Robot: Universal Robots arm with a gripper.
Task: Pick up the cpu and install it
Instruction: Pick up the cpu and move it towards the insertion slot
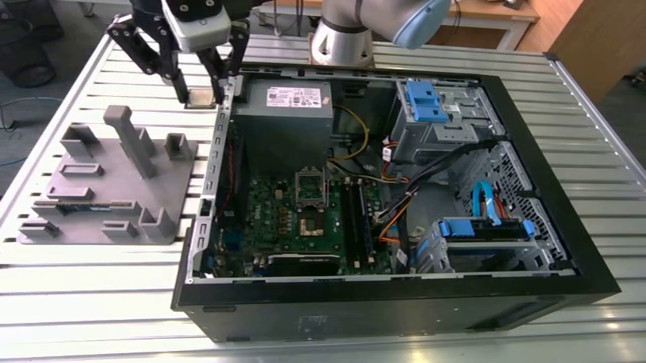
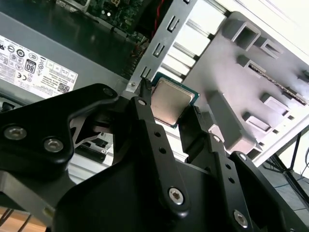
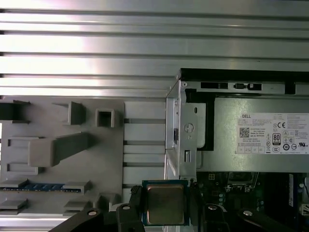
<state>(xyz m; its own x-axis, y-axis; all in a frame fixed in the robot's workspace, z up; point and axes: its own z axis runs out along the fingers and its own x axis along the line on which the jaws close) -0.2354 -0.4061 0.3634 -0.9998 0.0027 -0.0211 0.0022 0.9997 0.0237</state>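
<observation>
My fingers [image 2: 149, 130] cover two edges of the cpu [image 2: 170, 101], and its underside is hidden. My gripper [image 3: 165, 205] is clamped on it over the slatted surface [image 3: 145, 48], between the grey fixture [image 1: 177, 178] and the computer case [image 1: 404, 310], just outside its wall.

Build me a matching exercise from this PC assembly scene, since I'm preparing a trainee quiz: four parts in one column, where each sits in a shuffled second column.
Parts:
1. cpu
2. memory stick
3. power supply
4. motherboard

Places:
A. lying in a slot of the grey holder on the table
B. flat on the floor of the open case
C. held in the gripper, near the case's wall
D. boxed into a corner inside the case

Pairs: 1-C, 2-A, 3-D, 4-B.
</observation>
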